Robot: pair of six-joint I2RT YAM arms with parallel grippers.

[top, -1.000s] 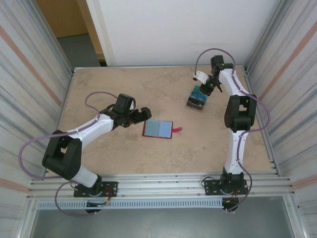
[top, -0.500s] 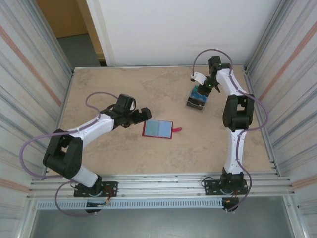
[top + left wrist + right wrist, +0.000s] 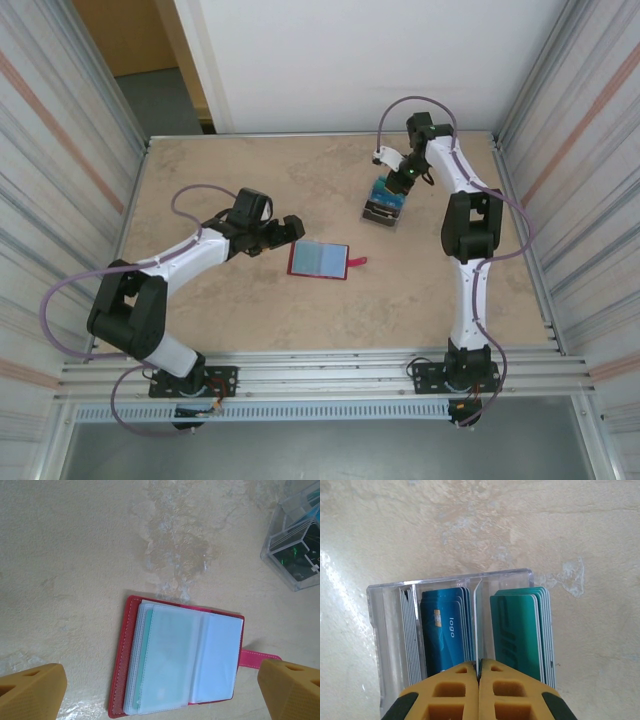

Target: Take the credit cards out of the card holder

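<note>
My right tool (image 3: 479, 672), clamped on the clear box (image 3: 390, 630), had dragged it toward the bench's (image 3: 250, 175) left edge, left tool (image 3: 296, 228) stayed wide

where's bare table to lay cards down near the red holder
Bare table between the card holder and the near rail, and the far-left corner beyond the left claw. Crowded around the clear card box, where the right claw sits.

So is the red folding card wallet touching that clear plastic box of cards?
Apart. The top external view shows a strip of bare table between the red folding wallet and the clear plastic card box.
</note>
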